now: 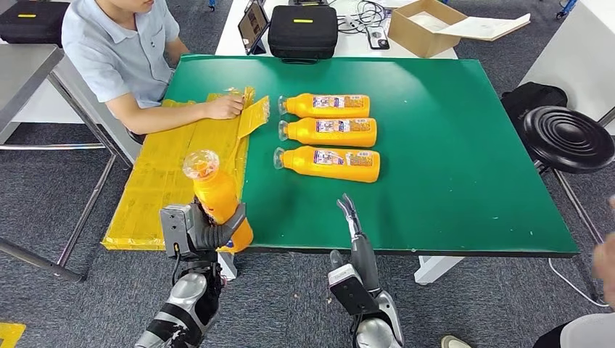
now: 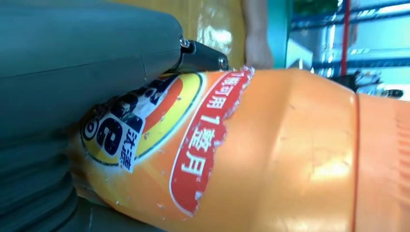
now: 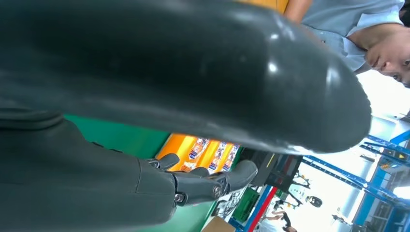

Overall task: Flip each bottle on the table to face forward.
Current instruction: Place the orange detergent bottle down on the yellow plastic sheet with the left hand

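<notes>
glossy orange bottle (image 1: pixel 215 196) in left robot hand (image 1: pixel 199 232).

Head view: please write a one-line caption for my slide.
Left hand holds an orange bottle upright beside three bottles lying on the green table.

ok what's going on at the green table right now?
The left hand grips an orange bottle at the table's near left edge, cap pointing up. The right hand hovers open over the green table, holding nothing. Three more bottles lie on their sides in a row mid-table, labels up, caps pointing left. A person sits at the far left, one hand resting on yellow packaging.
</notes>
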